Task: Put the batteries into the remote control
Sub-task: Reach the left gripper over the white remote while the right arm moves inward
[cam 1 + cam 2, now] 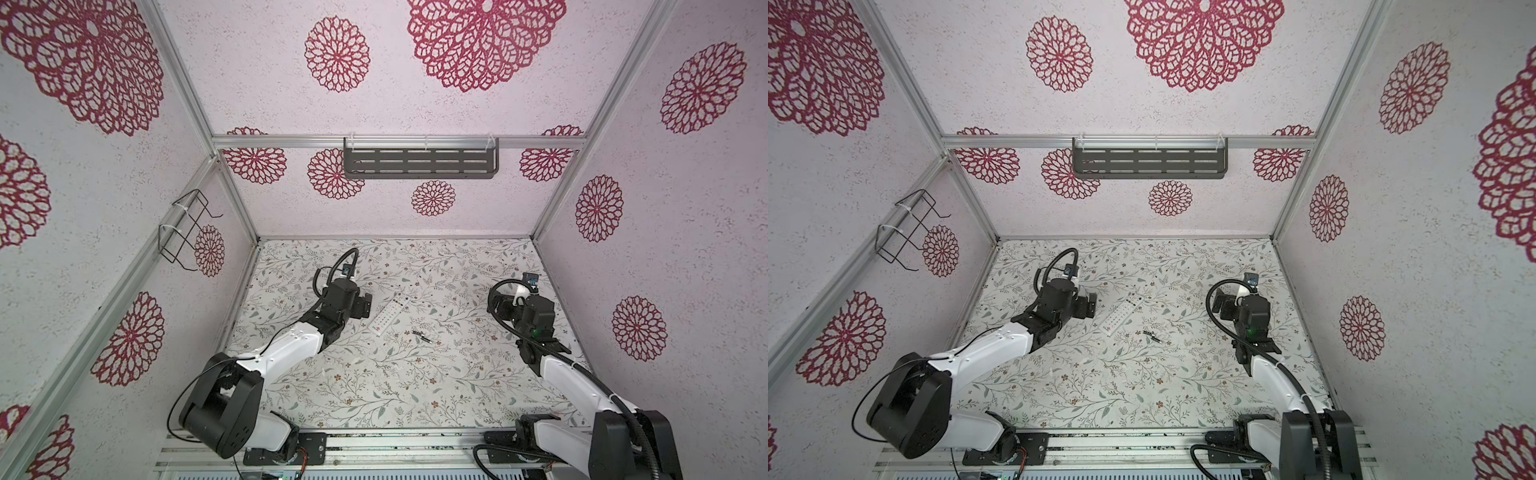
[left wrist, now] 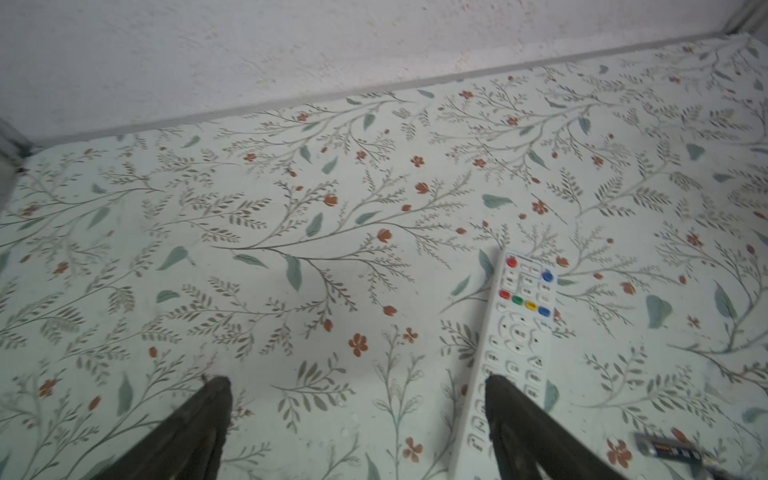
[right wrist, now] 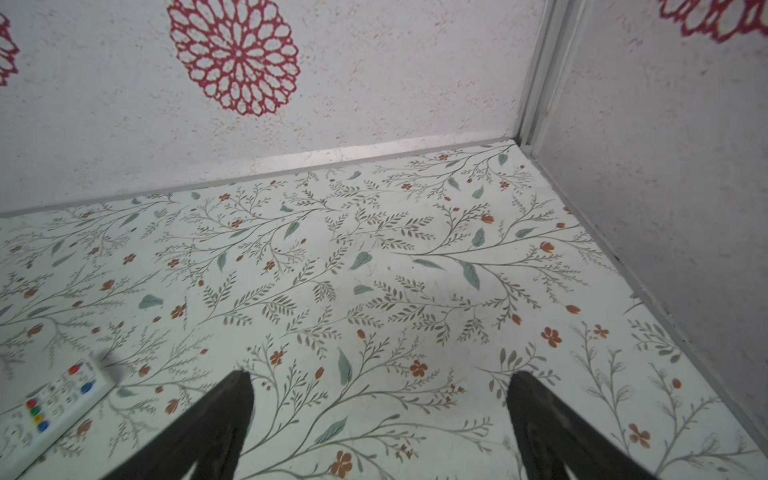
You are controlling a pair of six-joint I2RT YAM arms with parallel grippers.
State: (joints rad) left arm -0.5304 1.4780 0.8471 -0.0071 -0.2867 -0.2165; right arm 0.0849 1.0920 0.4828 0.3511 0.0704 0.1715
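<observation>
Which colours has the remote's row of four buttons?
Red, green, yellow and blue on the remote control; left wrist view.

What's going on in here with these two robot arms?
Nothing is being held at the moment. The robot's left hand hovers open and empty close beside a white remote control, which lies buttons up on the flowery table. The right hand is also open and empty, off to the right over bare table. Two small batteries lie loose on the table near the remote control, so loading them has not begun.
</observation>
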